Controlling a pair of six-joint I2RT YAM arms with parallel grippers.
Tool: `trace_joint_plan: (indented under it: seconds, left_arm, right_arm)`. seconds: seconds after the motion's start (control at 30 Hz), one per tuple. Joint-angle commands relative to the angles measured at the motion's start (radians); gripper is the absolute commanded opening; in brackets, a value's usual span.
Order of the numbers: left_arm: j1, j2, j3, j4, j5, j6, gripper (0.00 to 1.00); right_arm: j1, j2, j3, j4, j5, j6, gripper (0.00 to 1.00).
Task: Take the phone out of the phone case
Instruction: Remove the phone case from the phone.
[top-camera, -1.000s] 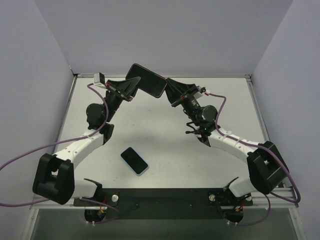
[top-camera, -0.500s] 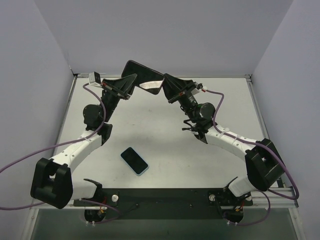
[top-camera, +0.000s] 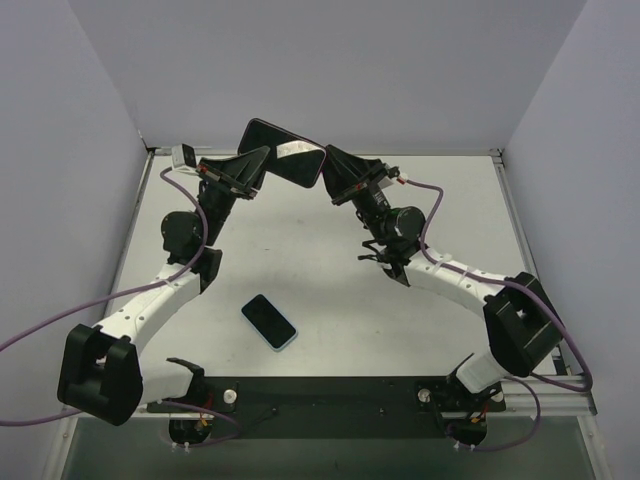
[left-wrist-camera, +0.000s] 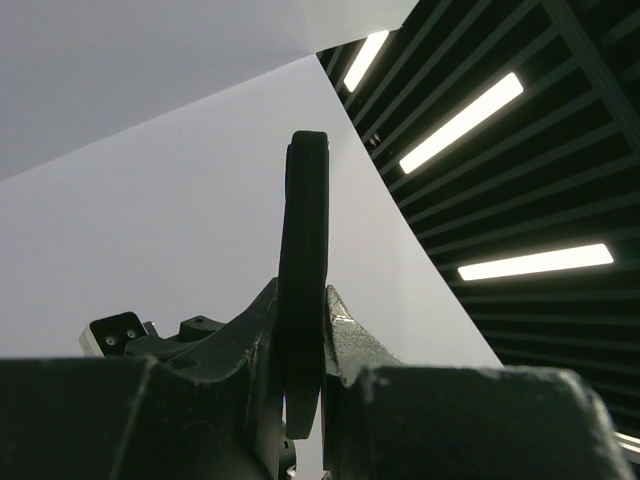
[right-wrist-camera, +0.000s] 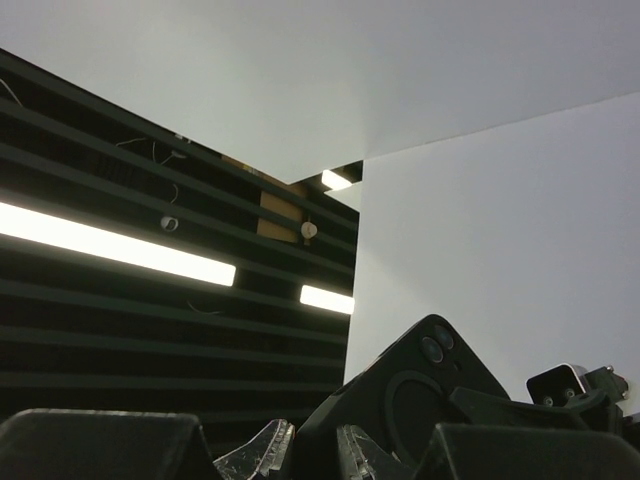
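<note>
A phone in a black case (top-camera: 283, 150) is held in the air over the far middle of the table, between both grippers. My left gripper (top-camera: 264, 160) is shut on its left end. My right gripper (top-camera: 327, 164) is shut on its right end. In the left wrist view the case (left-wrist-camera: 303, 260) stands edge-on, pinched between my left gripper's (left-wrist-camera: 303, 335) fingers. In the right wrist view the case's back (right-wrist-camera: 425, 385) shows its camera lenses, and a corner sits in my right gripper (right-wrist-camera: 315, 445).
A second phone (top-camera: 269, 321) with a dark screen and a light blue rim lies flat on the table (top-camera: 400, 320) near the front, left of centre. Grey walls close off the back and both sides. Both arm bases sit at the near edge.
Both grippers have carried the cased phone a little up and to the left, and it has tilted, so its screen now catches a bright reflection. The phone on the table has not moved.
</note>
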Motion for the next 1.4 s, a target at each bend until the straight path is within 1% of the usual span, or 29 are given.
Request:
trace_joint_plan:
  seconds: [0.0,0.27,0.4,0.5,0.53,0.67,0.7,0.77,0.8,0.83,0.87,0.9,0.93,0.97,1.0,1.03,1.07,1.1,1.13,1.17,1.27,1.37]
  left_arm:
    - [-0.056,-0.091,0.105,0.561,0.185,-0.128,0.00]
    - [-0.056,-0.099,0.125,0.561,0.180,-0.129,0.00]
    - [-0.056,-0.098,0.126,0.561,0.179,-0.129,0.00]
    - [-0.056,-0.094,0.122,0.561,0.179,-0.132,0.00]
    - [-0.056,-0.093,0.117,0.561,0.179,-0.131,0.00]
    - [-0.055,-0.073,0.096,0.535,0.186,-0.154,0.00]
    - [-0.055,-0.068,0.091,0.520,0.191,-0.157,0.00]
    - [-0.056,-0.062,0.074,0.487,0.194,-0.154,0.00]
    - [-0.056,-0.059,0.071,0.474,0.199,-0.152,0.00]
    - [-0.058,-0.056,0.070,0.446,0.209,-0.143,0.00]
    - [-0.058,-0.056,0.065,0.426,0.234,-0.126,0.00]
    - [-0.062,-0.059,0.057,0.408,0.243,-0.120,0.00]
    - [-0.064,-0.062,0.050,0.374,0.254,-0.116,0.00]
    - [-0.064,-0.070,0.032,0.354,0.281,-0.108,0.00]
    - [-0.064,-0.071,0.019,0.336,0.292,-0.106,0.00]
    - [-0.064,-0.075,0.007,0.299,0.303,-0.106,0.00]
    - [-0.064,-0.078,-0.008,0.283,0.320,-0.096,0.00]
    - [-0.064,-0.076,-0.031,0.268,0.338,-0.093,0.00]
    - [-0.064,-0.073,-0.042,0.242,0.351,-0.088,0.00]
    - [-0.065,-0.067,-0.051,0.233,0.358,-0.082,0.00]
    - [-0.064,-0.044,-0.084,0.220,0.377,-0.080,0.00]
    - [-0.065,-0.012,-0.093,0.225,0.397,-0.083,0.00]
  right_arm:
    - [-0.004,0.074,-0.011,0.204,0.059,0.037,0.00]
    - [-0.010,0.114,-0.097,0.204,0.057,0.025,0.00]
    - [-0.009,0.149,-0.097,0.205,0.042,0.045,0.00]
    - [-0.019,0.139,-0.109,0.204,0.022,-0.002,0.00]
    - [-0.022,0.131,-0.121,0.204,0.013,-0.047,0.00]
    - [-0.053,0.076,-0.244,0.202,-0.005,-0.149,0.00]
    - [-0.061,0.051,-0.299,0.201,-0.013,-0.176,0.01]
    - [-0.084,0.019,-0.356,0.123,-0.060,-0.223,0.04]
    - [-0.090,-0.027,-0.399,0.079,-0.076,-0.254,0.05]
    - [-0.102,-0.054,-0.411,-0.040,-0.091,-0.283,0.06]
    - [-0.105,-0.085,-0.421,-0.119,-0.132,-0.324,0.09]
    - [-0.110,-0.155,-0.424,-0.208,-0.151,-0.410,0.11]
    - [-0.113,-0.197,-0.418,-0.412,-0.159,-0.473,0.12]
    - [-0.114,-0.241,-0.418,-0.518,-0.151,-0.525,0.15]
    - [-0.114,-0.331,-0.415,-0.622,-0.118,-0.630,0.18]
    - [-0.116,-0.373,-0.398,-0.804,-0.099,-0.680,0.21]
    - [-0.116,-0.415,-0.385,-0.909,-0.072,-0.719,0.27]
    - [-0.116,-0.488,-0.370,-1.012,0.005,-0.755,0.29]
    - [-0.119,-0.521,-0.355,-1.164,0.036,-0.815,0.31]
    - [-0.134,-0.586,-0.338,-1.222,0.066,-0.841,0.36]
    - [-0.166,-0.694,-0.306,-1.327,0.091,-0.932,0.44]
    - [-0.168,-0.754,-0.248,-1.457,0.104,-1.028,0.46]
